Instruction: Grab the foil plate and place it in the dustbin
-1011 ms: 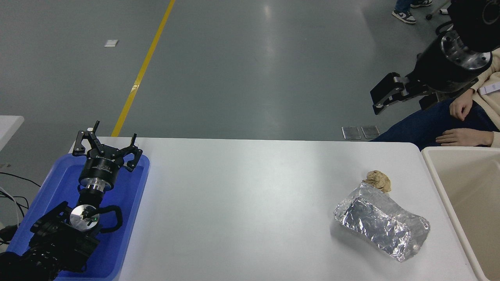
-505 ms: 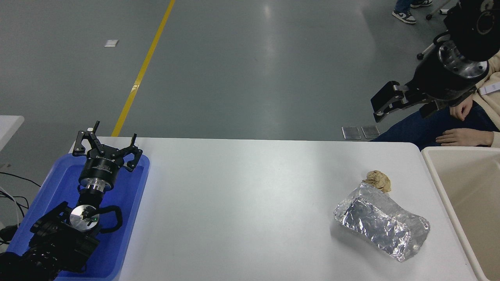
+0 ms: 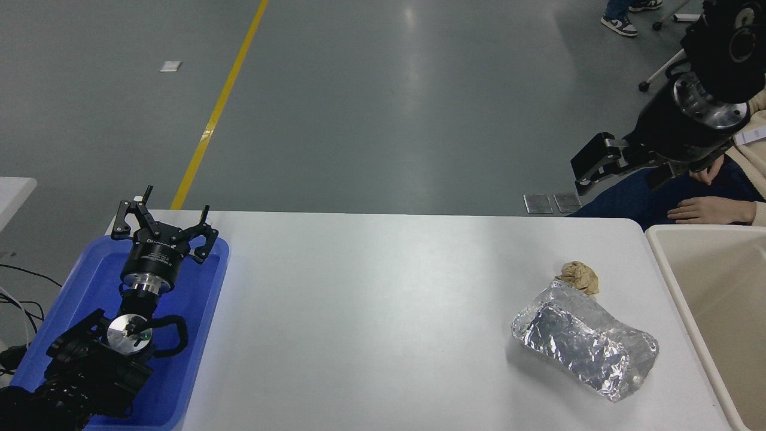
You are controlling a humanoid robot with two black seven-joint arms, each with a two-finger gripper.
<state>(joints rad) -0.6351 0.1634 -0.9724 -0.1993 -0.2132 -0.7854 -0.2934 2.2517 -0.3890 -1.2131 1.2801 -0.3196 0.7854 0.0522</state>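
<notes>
right gripper [image 3: 589, 170] shifted slightly right, aperture unclear, empty; foil plate [image 3: 583, 342] unmoved.

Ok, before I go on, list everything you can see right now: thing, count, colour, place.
foil plate: one, shiny silver, right part of the table, lying flat, untouched
paper wad: one, tan, at the foil plate's far end
dustbin: one, beige, past the table's right edge
tray: one, blue, table's left end
table: one, white, centre
floor line: one, yellow, beyond the table
seated person's hands: two, far right, behind the dustbin
shoes: a standing person's, top right
left gripper: black, open, parked over the blue tray
right gripper: black, raised at the upper right, well above the table, holding nothing
</notes>
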